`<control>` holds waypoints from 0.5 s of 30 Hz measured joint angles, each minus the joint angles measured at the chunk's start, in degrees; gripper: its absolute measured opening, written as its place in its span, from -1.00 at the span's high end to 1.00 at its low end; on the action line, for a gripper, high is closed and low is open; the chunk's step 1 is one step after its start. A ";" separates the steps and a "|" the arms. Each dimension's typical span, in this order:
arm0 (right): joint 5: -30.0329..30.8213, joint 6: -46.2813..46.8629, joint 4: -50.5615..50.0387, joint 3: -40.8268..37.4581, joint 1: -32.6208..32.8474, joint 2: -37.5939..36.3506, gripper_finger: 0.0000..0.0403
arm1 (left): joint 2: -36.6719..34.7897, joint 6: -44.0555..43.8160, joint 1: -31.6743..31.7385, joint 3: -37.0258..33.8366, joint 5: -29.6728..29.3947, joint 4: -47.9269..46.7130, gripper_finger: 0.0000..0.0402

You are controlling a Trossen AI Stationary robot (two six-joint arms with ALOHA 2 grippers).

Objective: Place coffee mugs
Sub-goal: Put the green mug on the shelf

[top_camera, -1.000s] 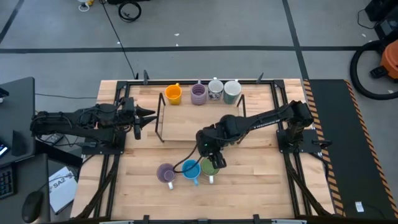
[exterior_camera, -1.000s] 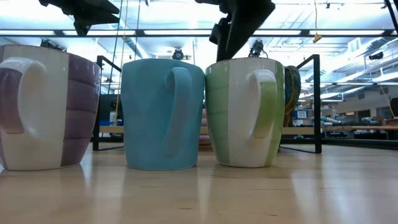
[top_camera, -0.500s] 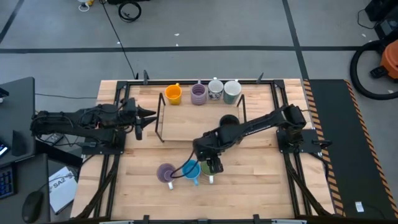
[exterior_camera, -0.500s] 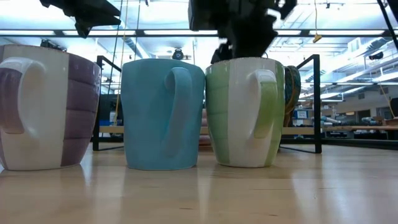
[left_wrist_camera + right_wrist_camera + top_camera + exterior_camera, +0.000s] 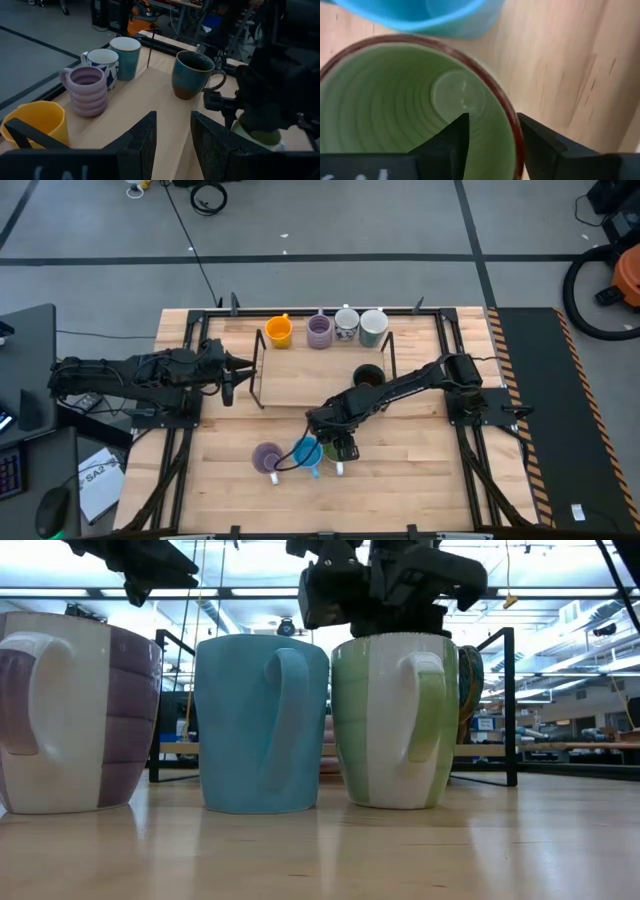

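Note:
Three mugs stand on their bases in a row near the table's near edge: lavender [image 5: 266, 458], blue [image 5: 306, 451] and light green [image 5: 398, 720]. My right gripper [image 5: 343, 448] is open right above the green mug [image 5: 395, 110]; one finger stands inside it and one outside, with the rim between them, and I see no touch. The dark mug [image 5: 368, 376] stands alone inside the rack. Orange [image 5: 279, 331], lavender [image 5: 319, 331], white patterned [image 5: 346, 323] and pale grey [image 5: 373, 327] mugs line the far edge. My left gripper [image 5: 172, 140] waits open at the rack's left.
A black wire rack [image 5: 258, 370] frames the middle of the table, with the far row of mugs along its back. The blue mug [image 5: 435, 15] stands close beside the green one. Bare wood lies to the right of the green mug and toward the near edge.
My right gripper has come down almost straight onto the green mug, ending with its fingers at the mug's rim. The mugs have not moved.

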 joint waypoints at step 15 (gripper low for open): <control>0.28 -1.49 -0.08 0.00 0.22 0.47 0.61 | 0.00 -1.72 -0.02 0.00 3.34 0.75 0.38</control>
